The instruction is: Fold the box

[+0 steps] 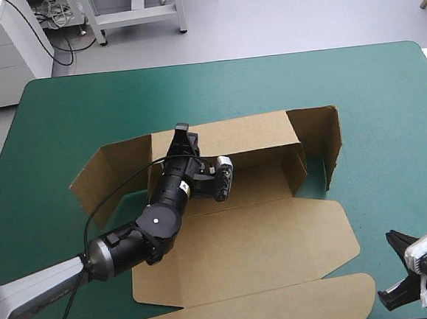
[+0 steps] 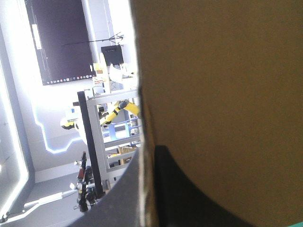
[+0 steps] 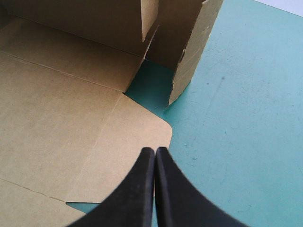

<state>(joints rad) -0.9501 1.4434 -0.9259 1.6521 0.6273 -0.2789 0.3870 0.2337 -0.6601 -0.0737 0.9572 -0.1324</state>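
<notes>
Right gripper (image 3: 155,150), five o'clock, closed empty; my left gripper (image 1: 183,132) clamps the box (image 1: 242,238) wall at twelve. Overpulling could tear it.

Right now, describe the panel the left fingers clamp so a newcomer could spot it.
On the teal-green table, the brown box lies mostly flat. Its far long wall stands upright, the left fingers pinching its top edge. Unlike the shorter end flaps beside it, it spans the base's whole length.
</notes>
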